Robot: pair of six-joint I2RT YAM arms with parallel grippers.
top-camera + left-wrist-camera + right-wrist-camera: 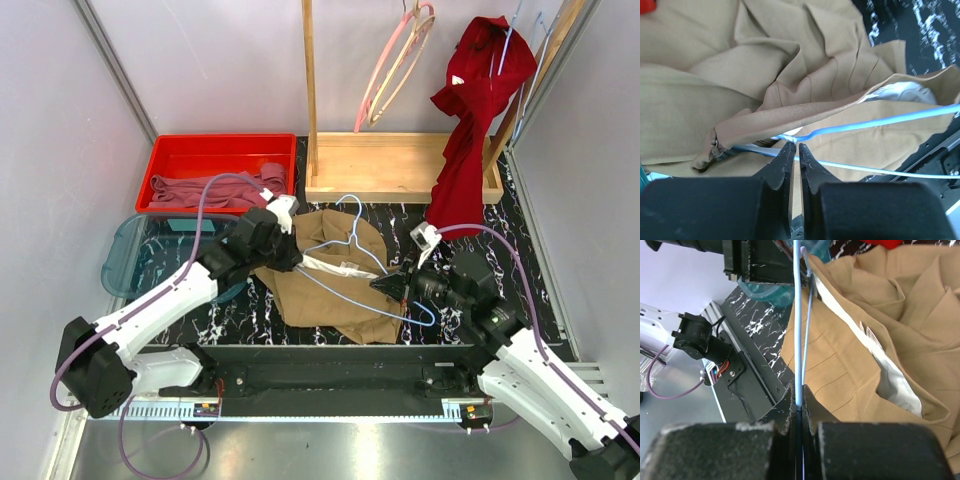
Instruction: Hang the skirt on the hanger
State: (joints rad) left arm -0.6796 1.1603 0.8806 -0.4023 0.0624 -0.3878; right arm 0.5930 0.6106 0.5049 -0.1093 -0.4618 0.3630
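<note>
On the black marbled surface (535, 270), midway between the two arms, the tan skirt (330, 305) lies crumpled and spread flat, its white lining (900, 385) showing through a gap in the folds. A light-blue wire hanger (798, 315) lies across the top of the skirt, its hook pointing toward the far side and its long lower wire running over the cloth toward the right arm.

The right claw (799, 402) sits at the right edge of the skirt, its fingers pressed together on the hanger wire, which comes straight out from between the tips. The left claw (794, 150) is at the left edge of the skirt, held well above the table. Its fingers stand narrow, with only a thin slit between them. The blue wire crosses right at the tips, next to a folded waistband edge with a zip. Whether the fingers pinch the wire or only lie against it cannot be told from the wrist view.

At the far left stands a red tray (200, 150) with a mauve-pink cloth (215, 190) in it. Just in front of that sits a clear teal bin (125, 255), partly under the left arm. A pale wooden rack (400, 165) stands at the back, with a pink hanger (385, 75) hung on it. A dark red garment (480, 100) hangs to its right, its lower end reaching down near the right arm's wrist.
</note>
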